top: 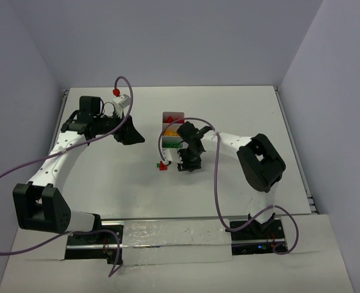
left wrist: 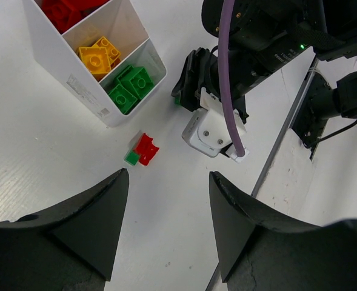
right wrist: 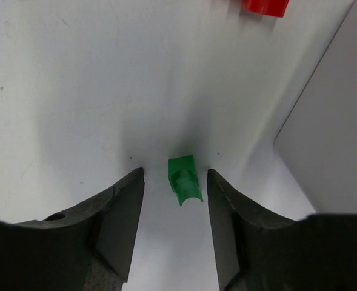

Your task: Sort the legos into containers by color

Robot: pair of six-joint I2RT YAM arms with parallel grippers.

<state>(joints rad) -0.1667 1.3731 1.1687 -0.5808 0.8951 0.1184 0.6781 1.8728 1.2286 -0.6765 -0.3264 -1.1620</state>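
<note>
The white three-compartment tray (top: 181, 116) holds red, yellow and green legos; the left wrist view shows its wall (left wrist: 75, 82), with yellow bricks (left wrist: 99, 56) and green bricks (left wrist: 130, 85) inside. A red-and-green stack (top: 162, 165) lies on the table in front of it, also in the left wrist view (left wrist: 142, 150). My right gripper (top: 189, 163) is open and low over the table. In its wrist view (right wrist: 175, 176) it straddles a small green brick (right wrist: 185, 180) lying on its side, and the jaws do not touch it. My left gripper (top: 135, 137) is open and empty, left of the tray.
The tray's wall (right wrist: 330, 139) stands just beyond my right gripper. A red brick (right wrist: 266, 6) lies left of that gripper. The right arm's purple cable (left wrist: 230, 73) hangs above the table. The table's near edge (left wrist: 281, 139) runs close behind the right arm.
</note>
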